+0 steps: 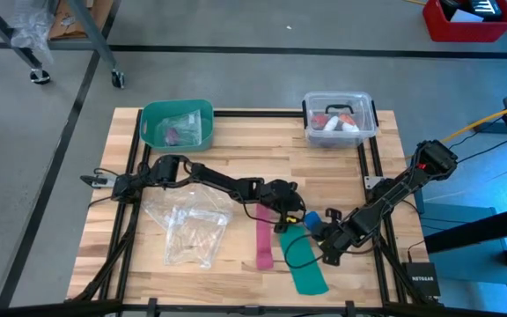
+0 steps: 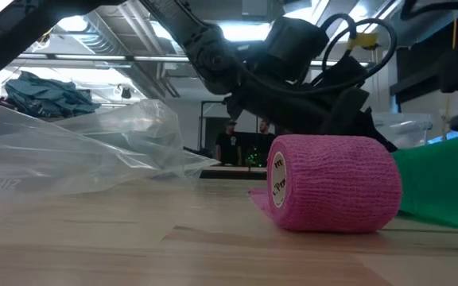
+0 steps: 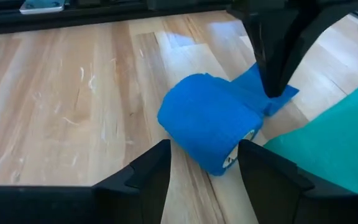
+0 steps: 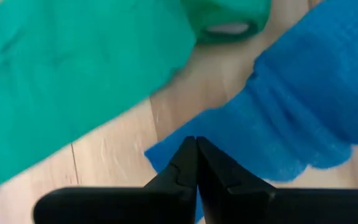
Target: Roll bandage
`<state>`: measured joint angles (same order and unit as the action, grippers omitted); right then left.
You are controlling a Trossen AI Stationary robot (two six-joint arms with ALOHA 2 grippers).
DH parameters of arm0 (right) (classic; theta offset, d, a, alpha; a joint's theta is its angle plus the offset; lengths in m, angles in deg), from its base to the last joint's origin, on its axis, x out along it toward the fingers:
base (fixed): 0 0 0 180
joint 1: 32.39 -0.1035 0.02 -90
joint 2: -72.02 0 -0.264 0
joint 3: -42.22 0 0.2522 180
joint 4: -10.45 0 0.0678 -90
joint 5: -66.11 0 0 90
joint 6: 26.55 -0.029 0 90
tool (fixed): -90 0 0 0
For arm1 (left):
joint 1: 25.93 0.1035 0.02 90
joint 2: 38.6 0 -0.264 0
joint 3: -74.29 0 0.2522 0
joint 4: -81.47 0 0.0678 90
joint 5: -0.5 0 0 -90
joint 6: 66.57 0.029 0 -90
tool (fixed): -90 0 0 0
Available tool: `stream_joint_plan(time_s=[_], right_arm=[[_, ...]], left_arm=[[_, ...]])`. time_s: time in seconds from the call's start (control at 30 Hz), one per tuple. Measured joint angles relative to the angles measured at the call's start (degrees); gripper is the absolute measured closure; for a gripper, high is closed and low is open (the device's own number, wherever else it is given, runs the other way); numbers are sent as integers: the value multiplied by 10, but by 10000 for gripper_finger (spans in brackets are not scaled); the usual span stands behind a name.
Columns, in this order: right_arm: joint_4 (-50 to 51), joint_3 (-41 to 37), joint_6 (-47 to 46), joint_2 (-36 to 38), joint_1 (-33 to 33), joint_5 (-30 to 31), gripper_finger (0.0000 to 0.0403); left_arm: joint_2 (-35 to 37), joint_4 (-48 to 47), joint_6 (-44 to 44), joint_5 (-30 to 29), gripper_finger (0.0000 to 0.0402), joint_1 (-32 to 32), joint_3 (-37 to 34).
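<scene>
- The bandage (image 3: 207,124) is already wound into a compact blue roll lying on its side on the tabletop (image 1: 236,167), lower centre-right of the high view, just beside the teal strip (image 1: 304,264).
- One short tail still sticks out flat from the roll toward the upper right of the left wrist view — so the rolling looks nearly done, with only that loose end left to press down, as far as these views show.
- The left gripper (image 3: 204,163) sits right at the roll: its two dark fingers stand wide apart at the bottom of the left wrist view, one on each side of the roll's near end, not clamped on it.
- The right gripper (image 4: 196,163) has its fingers pinched together with nothing between them; their tips rest at the edge of the blue tail, bottom centre of the right wrist view. Whether they press on the fabric I cannot tell.
- In the high view both grippers meet at the roll, left from the picture's left, right from the lower right.
- A pink roll (image 2: 332,183) lies right of centre in the low view and hides the blue one.
</scene>
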<state>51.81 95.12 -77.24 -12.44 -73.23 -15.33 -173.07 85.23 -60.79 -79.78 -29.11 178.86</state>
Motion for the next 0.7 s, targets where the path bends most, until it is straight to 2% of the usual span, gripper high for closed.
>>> stream_joint_plan(time_s=[0.3,0.7], right_arm=[[-10,0,-14,0,0,47,397],[-23,0,-17,0,0,60,397]], left_arm=[[-2,2,2,0,224,-7,0],[-12,35,9,-35,224,-7,0]])
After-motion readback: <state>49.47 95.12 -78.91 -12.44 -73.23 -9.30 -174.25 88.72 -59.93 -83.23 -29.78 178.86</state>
